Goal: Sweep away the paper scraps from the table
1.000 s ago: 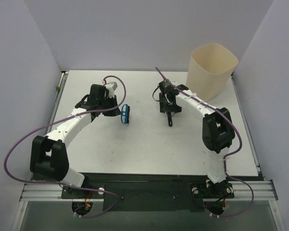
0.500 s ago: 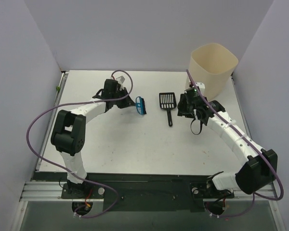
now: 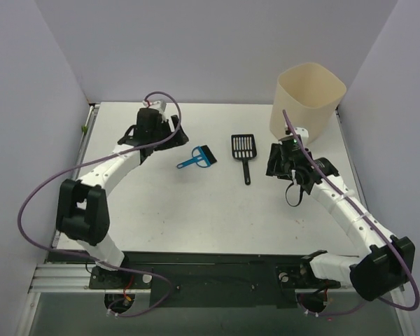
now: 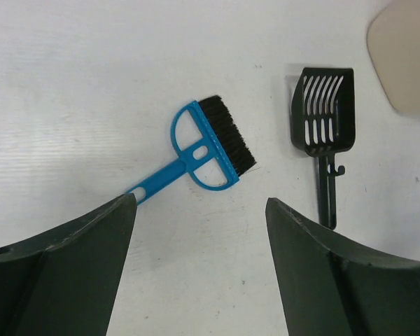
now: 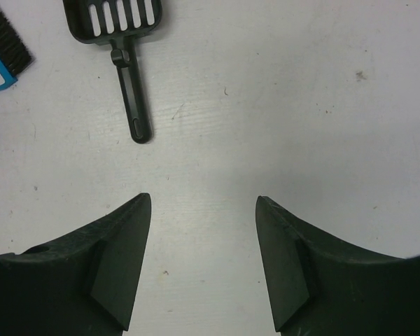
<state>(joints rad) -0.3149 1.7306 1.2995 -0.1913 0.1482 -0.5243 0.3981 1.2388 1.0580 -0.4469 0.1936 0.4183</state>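
1 brush (image 4: pixel 224 143), 1 scoop (image 3: pixel 243 148), 1 bin (image 3: pixel 308 98) — left gripper (image 4: pixel 199 210), right gripper (image 5: pixel 203 203) spread.

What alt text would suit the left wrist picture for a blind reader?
A blue hand brush lies on the white table, a black slotted scoop apart to its right. Two dark fingers frame the bottom, open and empty; a beige bin edge shows top right.

White table (image 3: pixel 196 210) bears brush (image 3: pixel 194 159), scoop (image 3: pixel 243 150), bin (image 3: pixel 306 98).
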